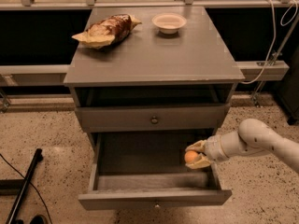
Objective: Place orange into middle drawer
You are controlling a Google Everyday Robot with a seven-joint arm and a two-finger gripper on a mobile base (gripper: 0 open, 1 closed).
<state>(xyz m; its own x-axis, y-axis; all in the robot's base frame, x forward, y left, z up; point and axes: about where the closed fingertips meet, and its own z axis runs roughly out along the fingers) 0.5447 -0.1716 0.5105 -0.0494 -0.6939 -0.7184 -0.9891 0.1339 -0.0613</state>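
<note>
The orange (190, 157) is a small round fruit held between the fingers of my gripper (195, 155). The gripper reaches in from the right on a white arm and sits low inside the open middle drawer (154, 197), near its right wall. The drawer is pulled out, with a dark floor, thin grey side walls and a low front panel. The gripper is shut on the orange, which is just above the drawer floor at the right side.
Above the open drawer is a closed grey drawer front with a round knob (154, 120). On the cabinet top (154, 55) lie a brown-and-yellow snack bag (105, 30) and a white bowl (169, 22). A black pole (23, 185) lies on the floor at left.
</note>
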